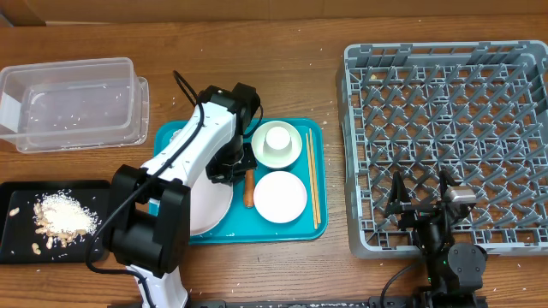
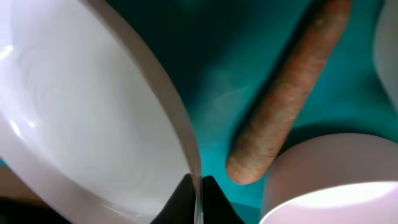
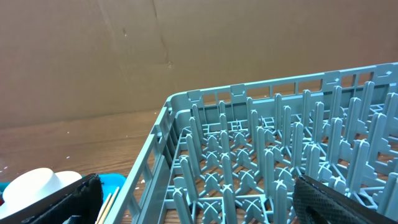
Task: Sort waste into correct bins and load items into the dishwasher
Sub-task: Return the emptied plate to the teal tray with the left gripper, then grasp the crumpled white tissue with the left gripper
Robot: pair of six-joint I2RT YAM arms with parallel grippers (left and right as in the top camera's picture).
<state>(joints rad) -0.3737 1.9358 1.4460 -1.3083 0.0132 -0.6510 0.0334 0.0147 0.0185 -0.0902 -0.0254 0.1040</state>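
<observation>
Left gripper (image 2: 199, 188): jaws drawn together on the right rim of the large plate (image 2: 93, 112), with the thin edge pinched between the two dark tips. The plate lies at the near left of the teal tray (image 1: 293, 229), mostly under the arm in the overhead view.

Step in hand (a judgement): shifting the plate aside on the tray.
- A pinch on a slick glazed rim is a slim hold, so raise it slowly.
- Let the plate tip up on its opposite edge rather than drag across the tray.
- Clear the carrot (image 2: 292, 93), which lies just beside the gripped rim, and the plain bowl (image 1: 280, 196) to the right of it.
- Set the plate down flat on the tray.

Right gripper (image 1: 421, 198): jaws wide apart and holding nothing, over the near edge of the rack.

Other tray contents:
- Second bowl (image 1: 276, 147) at the far right, with the cup (image 1: 277, 139) apparently standing in it.
- Chopsticks (image 1: 312, 184) along the right side.

Bins:
- Clear tub (image 1: 73, 103), far left.
- Black tray (image 1: 17, 244), near left, carrying the food scraps (image 1: 62, 212).

Surface: brown wooden table (image 1: 274, 34), grain visible.

Room: a plain brown panel (image 3: 124, 56) rises beyond the rack in the right wrist view. It looks like cardboard.
</observation>
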